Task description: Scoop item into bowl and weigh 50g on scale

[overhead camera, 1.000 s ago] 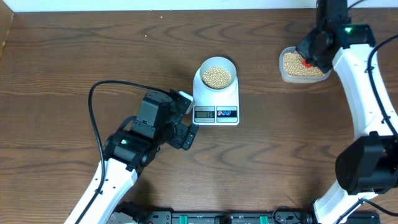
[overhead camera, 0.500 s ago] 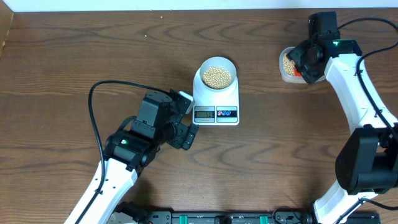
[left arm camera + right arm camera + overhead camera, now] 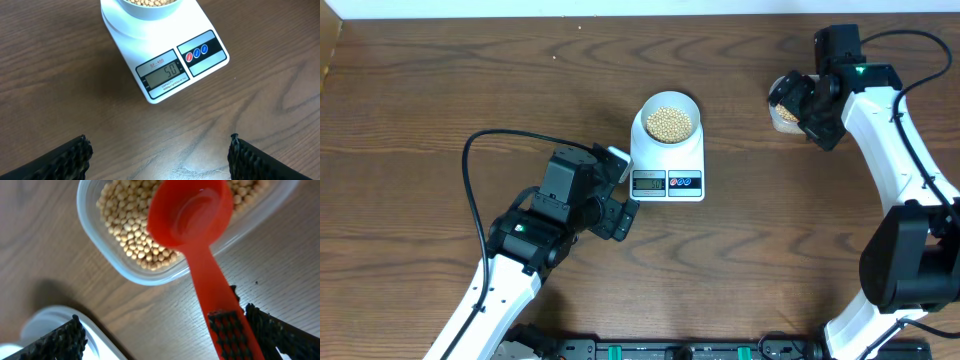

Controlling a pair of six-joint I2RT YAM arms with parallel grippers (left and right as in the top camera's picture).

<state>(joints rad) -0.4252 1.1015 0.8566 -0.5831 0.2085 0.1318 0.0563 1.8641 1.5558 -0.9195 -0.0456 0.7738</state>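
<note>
Left gripper (image 3: 623,187) hangs low over the brown wooden table (image 3: 470,80), front of centre and just off the near-left corner of the flat white rectangular digital scale (image 3: 667,165). Its jaws are spread wide, with nothing between them and no contact with the scale.

Next out, the scale's small grey display (image 3: 165,75) faces the front edge and reads 50. On its far half sits the small round pale blue-white bowl (image 3: 642,112), heaped with pea-sized tan-yellow beans (image 3: 669,123).

Judgement: the target weight looks met, so the step in hand is parking the tool and backing off. To do that well:
- keep both arms off the scale and bowl, since any nudge shifts the reading
- draw the right arm straight away from the handle so it neither drags nor flicks
- leave the supply container where it stands

Far right corner: right gripper (image 3: 800,100) is above the clear rounded plastic tub (image 3: 125,275), which holds more beans. The red plastic scoop (image 3: 192,215) lies with its cup over the tub, no beans showing in it, and its handle runs out across the rim.

In the wrist view the right gripper (image 3: 162,322) has its fingers (image 3: 272,330) set far apart. The handle passes close by the right-hand one and is not pinched between the two. I cannot tell whether it touches that finger. I judge the scoop released.
</note>
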